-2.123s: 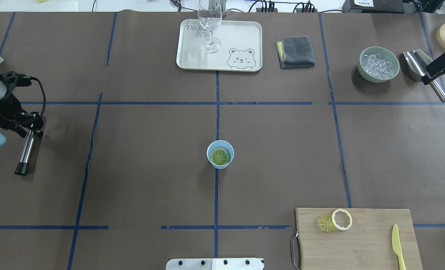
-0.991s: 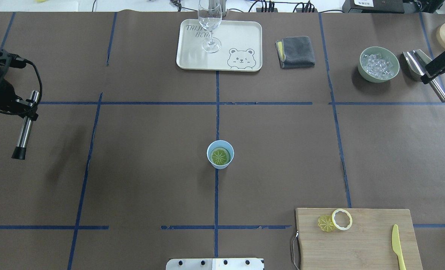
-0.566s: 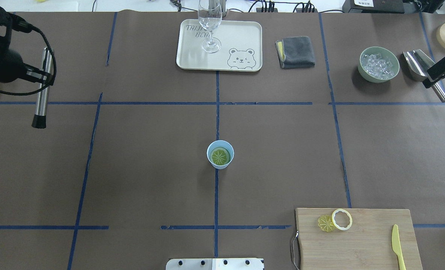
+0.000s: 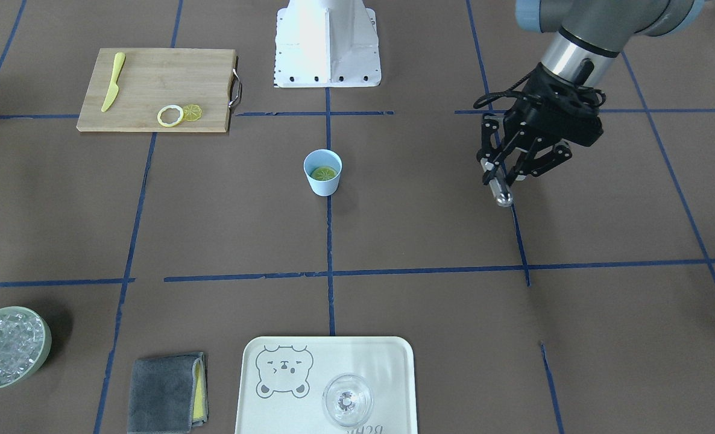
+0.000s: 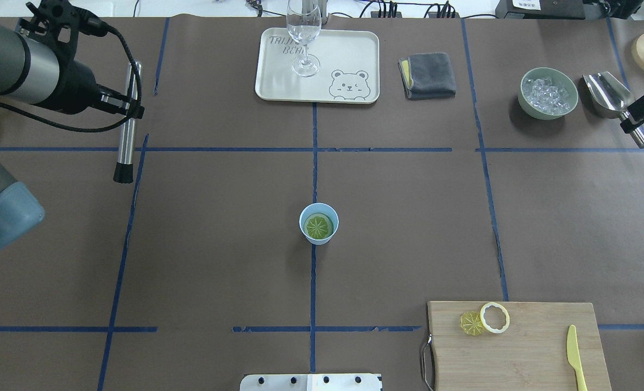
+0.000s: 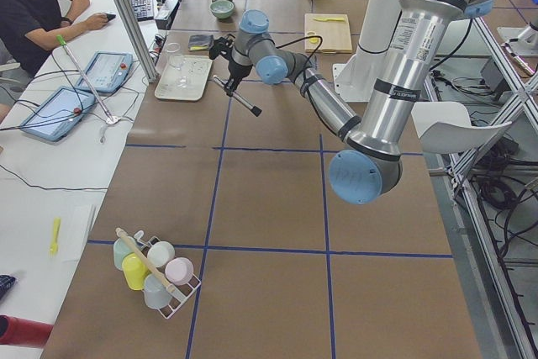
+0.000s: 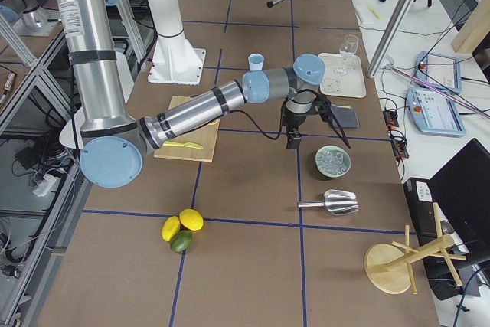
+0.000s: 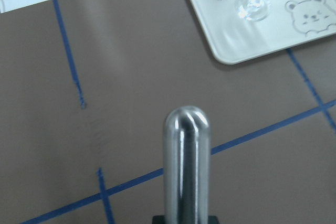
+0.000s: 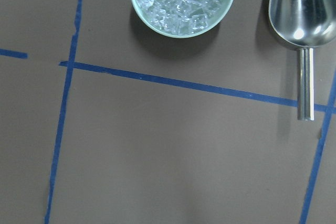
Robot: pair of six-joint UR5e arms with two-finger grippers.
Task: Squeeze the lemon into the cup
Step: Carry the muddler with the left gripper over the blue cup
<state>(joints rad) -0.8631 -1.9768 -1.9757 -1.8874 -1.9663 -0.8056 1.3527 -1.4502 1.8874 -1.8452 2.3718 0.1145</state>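
Front view: my left gripper (image 4: 503, 175) is clamped on a black-tipped steel muddler rod (image 4: 503, 196). The small light-blue plastic cup (image 4: 322, 185) sits at its 9 o'clock, with the thin green lemon slice (image 4: 324, 173) flat inside. Overhead: cup at my 4 o'clock, rod axis 12–6, tip at 6. I'm nearer than the right gripper (image 5: 634, 117), which is open and empty. Versus 0.6 s ago, I've swung toward 3 o'clock; cup unmoved.
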